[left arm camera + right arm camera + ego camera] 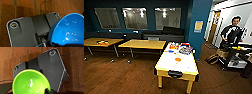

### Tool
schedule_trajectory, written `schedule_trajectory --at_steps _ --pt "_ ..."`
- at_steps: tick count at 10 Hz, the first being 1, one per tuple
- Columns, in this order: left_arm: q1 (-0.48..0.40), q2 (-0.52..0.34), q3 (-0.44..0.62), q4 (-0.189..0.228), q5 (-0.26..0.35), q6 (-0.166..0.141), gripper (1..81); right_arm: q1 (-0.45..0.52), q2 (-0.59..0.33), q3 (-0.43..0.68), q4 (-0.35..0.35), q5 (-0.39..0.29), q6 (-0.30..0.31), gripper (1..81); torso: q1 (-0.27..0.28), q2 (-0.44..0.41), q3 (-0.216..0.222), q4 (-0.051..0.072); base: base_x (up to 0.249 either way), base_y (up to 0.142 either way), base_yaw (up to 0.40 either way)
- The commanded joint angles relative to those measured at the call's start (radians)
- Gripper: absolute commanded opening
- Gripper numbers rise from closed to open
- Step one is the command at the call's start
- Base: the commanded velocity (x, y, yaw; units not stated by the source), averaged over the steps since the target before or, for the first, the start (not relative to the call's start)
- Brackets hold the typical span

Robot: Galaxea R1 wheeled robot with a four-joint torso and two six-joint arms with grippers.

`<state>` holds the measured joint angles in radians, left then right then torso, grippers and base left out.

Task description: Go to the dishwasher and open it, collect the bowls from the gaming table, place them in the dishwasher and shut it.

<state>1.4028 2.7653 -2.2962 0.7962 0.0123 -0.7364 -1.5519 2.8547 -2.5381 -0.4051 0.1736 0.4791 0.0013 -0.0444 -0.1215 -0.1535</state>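
Both grippers look loaded, operator, though you cannot make out the fingers themselves. Your left gripper (pixel 55 43) appears clamped on the rim of the blue bowl (pixel 68 30), and your right gripper (pixel 48 91) likewise on the rim of the green bowl (pixel 30 82); each bowl hangs over the wooden floor (pixel 7 62).

Start with the biggest thing in front of you: the gaming table (pixel 177 65), white-topped with yellow legs, stands a little right of centre, its black goal slot facing you. Two yellow-wood tables (pixel 143 44) sit to its left and farther back, before a dark sofa (pixel 164 34) under the windows. A person (pixel 231 37) stands at the far right.

On the white top, the orange bowl (pixel 178 59) rests near the middle, well apart from a clutter of small coloured items (pixel 180 47) at the far end.

As for handling, you should judge these bowls light, stiff and glossy, so likely slippery in a pinch. The rim is the sensible place to take hold, wall between the fingers. A tilt or a jolt could let one slide loose, so treat your grip as modest rather than secure.
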Motion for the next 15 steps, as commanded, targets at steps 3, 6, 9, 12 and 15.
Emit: schedule_trajectory --at_steps 3,6,9,12,15 --pt "-0.017 0.057 -0.144 -0.008 -0.015 -0.005 1.0 0.034 0.013 -0.046 -0.011 -0.043 -0.002 1.0 0.000 0.000 0.000 0.000 -0.027 0.000 0.000" --pt "-0.017 0.060 -0.144 -0.006 -0.015 -0.005 1.0 0.031 0.013 -0.053 -0.011 -0.043 -0.002 1.0 0.000 0.000 0.000 0.000 0.000 0.000 0.000" --pt "-0.017 0.064 -0.143 -0.006 -0.015 -0.003 1.0 0.031 0.010 -0.056 -0.014 -0.043 -0.004 1.0 0.000 0.000 0.000 0.000 0.000 0.000 0.000" --pt "-0.012 0.039 -0.123 -0.005 -0.052 -0.006 1.0 0.011 -0.070 0.009 -0.041 -0.056 -0.007 1.0 0.000 0.000 0.000 0.000 0.000 0.000 0.000" --pt "-0.004 -0.025 -0.055 -0.006 -0.080 -0.006 1.0 0.005 -0.252 0.266 -0.047 -0.043 0.006 1.0 0.000 0.000 0.000 0.000 0.000 0.000 0.000"
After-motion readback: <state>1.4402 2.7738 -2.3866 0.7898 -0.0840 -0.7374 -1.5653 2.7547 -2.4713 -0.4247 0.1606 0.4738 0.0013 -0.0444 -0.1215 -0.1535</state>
